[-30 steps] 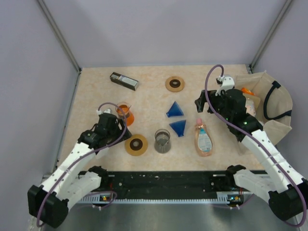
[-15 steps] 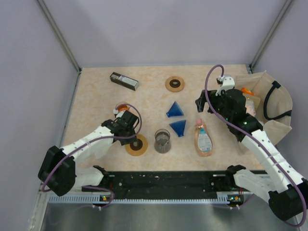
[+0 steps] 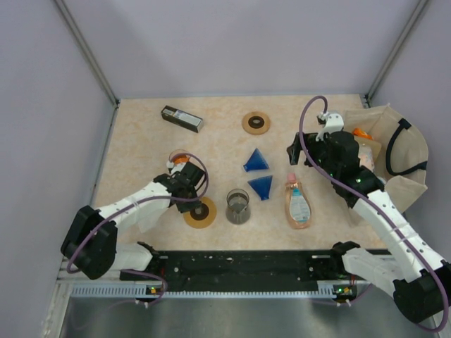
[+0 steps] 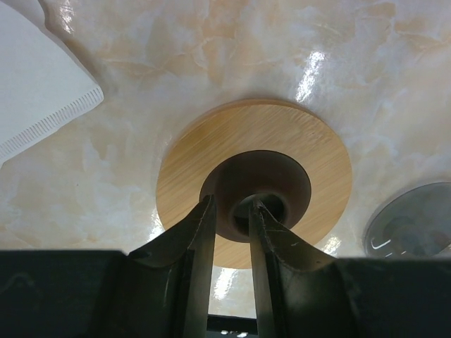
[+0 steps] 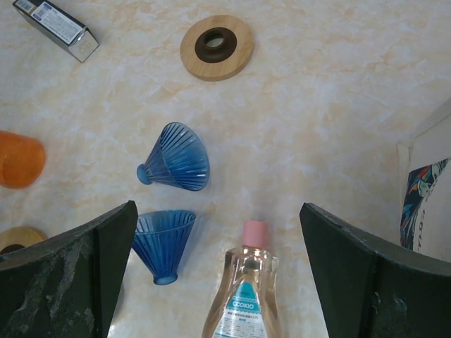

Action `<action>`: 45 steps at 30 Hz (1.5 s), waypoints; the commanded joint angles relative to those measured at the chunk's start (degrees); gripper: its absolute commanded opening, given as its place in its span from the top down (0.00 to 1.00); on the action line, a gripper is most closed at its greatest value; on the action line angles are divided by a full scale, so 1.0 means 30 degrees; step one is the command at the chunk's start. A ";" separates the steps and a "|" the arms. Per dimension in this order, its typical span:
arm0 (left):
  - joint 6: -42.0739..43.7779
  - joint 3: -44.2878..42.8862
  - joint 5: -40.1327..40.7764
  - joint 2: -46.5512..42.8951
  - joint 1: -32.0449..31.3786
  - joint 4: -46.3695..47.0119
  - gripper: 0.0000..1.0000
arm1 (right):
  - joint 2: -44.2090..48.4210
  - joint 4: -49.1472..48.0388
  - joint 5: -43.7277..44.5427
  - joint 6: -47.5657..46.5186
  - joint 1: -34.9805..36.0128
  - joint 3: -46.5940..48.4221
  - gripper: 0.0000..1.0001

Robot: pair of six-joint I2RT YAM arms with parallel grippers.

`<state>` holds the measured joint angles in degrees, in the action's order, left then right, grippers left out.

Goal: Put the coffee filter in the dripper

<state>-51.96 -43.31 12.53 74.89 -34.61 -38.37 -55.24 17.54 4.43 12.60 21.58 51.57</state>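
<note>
The left gripper (image 4: 231,208), just left of the glass cup (image 3: 238,206), is closing on the dark collar of a wooden ring (image 4: 310,162); it should grip squarely and lift level, clear of that cup. The right gripper (image 5: 217,211), behind-right of the cup, gapes wide, holding nothing. The coffee filter (image 4: 39,91) lies flat further left of the cup. Far right of the cup, a cloth bag (image 3: 412,141) holds packets. The cup looks empty. Behind it, 2 blue drippers (image 5: 176,156) lie tipped over, empty.
</note>
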 commanded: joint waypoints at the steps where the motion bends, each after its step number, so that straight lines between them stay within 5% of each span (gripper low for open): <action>1: -0.0139 -0.0329 0.0479 0.0406 -0.0124 0.0368 0.70 | 0.0192 -0.0485 0.0429 -0.0069 -0.0104 -0.0052 0.01; 17: -0.0403 -0.0593 0.1154 0.2105 -0.0651 -0.0100 0.87 | 0.0104 -0.0456 0.0693 -0.0069 -0.0104 -0.0052 0.01; 25: -0.0579 -0.0827 0.1447 0.3043 -0.0914 -0.0716 0.84 | 0.0309 -0.0310 0.0868 -0.0040 -0.0105 -0.0023 0.01; 30: -0.0405 -0.1323 0.1681 0.3074 -0.1002 -0.1243 1.00 | 0.0514 -0.0310 0.1073 -0.0069 -0.0075 -0.0052 0.01; 45: 0.1090 -0.1091 0.2853 -0.5154 -0.1412 -0.0628 1.00 | 0.0924 -0.0719 -0.0622 -0.0186 -0.0105 0.0006 0.01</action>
<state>-50.65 -46.57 18.98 64.90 -38.59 -41.78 -53.74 17.54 5.69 12.58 21.58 51.35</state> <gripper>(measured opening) 0.023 0.990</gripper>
